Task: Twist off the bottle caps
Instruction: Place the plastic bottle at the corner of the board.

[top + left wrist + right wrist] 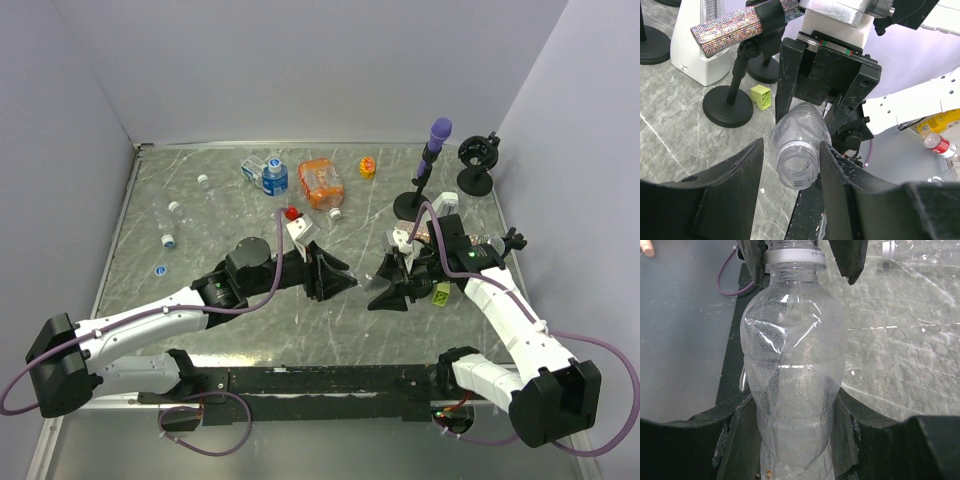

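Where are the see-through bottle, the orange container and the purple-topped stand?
see-through bottle [795,365]: right wrist view, the middle of its body.
orange container [320,183]: top view, the middle of its orange part.
purple-topped stand [440,130]: top view, its purple top.

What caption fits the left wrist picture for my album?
The left gripper flanks the neck of a clear bottle held by the right gripper.
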Motion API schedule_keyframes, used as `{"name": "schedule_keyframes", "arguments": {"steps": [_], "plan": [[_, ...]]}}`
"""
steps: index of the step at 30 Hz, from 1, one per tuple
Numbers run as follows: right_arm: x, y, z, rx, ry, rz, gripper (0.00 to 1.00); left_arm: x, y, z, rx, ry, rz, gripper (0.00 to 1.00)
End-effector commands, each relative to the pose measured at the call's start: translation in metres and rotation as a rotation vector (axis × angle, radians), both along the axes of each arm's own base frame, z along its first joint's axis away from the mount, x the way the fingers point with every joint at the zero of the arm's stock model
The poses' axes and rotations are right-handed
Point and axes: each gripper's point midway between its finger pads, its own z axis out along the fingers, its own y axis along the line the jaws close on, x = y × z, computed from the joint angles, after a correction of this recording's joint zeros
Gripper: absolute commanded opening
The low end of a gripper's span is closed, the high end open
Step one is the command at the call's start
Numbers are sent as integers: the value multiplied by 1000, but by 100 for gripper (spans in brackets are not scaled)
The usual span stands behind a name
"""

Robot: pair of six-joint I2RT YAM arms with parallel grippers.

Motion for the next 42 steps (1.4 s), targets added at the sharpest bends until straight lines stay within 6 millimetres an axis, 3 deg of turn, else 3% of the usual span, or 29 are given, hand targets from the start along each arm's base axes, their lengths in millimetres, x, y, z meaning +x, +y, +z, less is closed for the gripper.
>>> {"name": "schedule_keyframes", "arguments": {"steps": [1, 9, 29, 31, 34, 39, 41, 42], "plan": [[-1, 3, 7, 55, -24, 27, 0, -1, -2, 16, -38, -13, -12, 52], [0, 3, 7, 55, -21, 25, 0, -10, 2, 11, -13, -6, -45, 59], [0, 2, 5, 54, -11, 24, 0, -7, -6, 18, -31, 15, -47, 52], [0, 3, 5, 54, -11, 27, 0, -7, -7, 19, -40, 17, -53, 44], [0, 3, 5, 54, -11, 26, 0, -7, -8, 19, -40, 21, -58, 3], [0, 3, 6, 54, -12, 25, 3, -10, -6, 22, -44, 20, -61, 1], [0, 3, 6, 56, -5, 23, 9, -10, -3, 23, -49, 16, -53, 1], [0, 3, 6, 55, -4, 20, 20, -10, -1, 23, -52, 14, -49, 1]]}}
